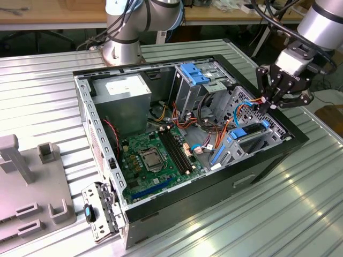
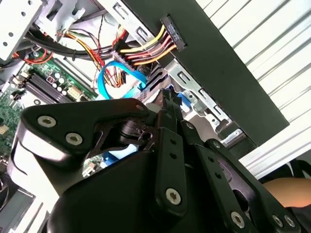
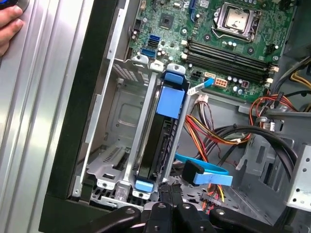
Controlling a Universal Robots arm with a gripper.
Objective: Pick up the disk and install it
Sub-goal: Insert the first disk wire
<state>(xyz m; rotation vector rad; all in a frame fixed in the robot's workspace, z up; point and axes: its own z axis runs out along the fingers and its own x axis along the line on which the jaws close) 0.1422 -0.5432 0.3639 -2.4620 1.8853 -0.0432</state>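
- The disk point(image 3: 160, 136) stands on edge in the drive cage point(image 3: 114, 116), apparently slotted there so it stays aligned.
- The tool point(image 3: 167, 190), clenched on nothing, hovers just beside its end.

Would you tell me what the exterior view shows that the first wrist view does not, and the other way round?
Exterior view, not the first wrist view: the grey metal power supply box, the grey slotted fixture on the exterior view's left, and the arm's silver base. First wrist view, not the exterior view: a person's hand, and a close look along the blue-framed grey disk standing on edge in its silver metal bay. Both: the green motherboard, the bundled coloured wires and the black gripper by the disk's end.
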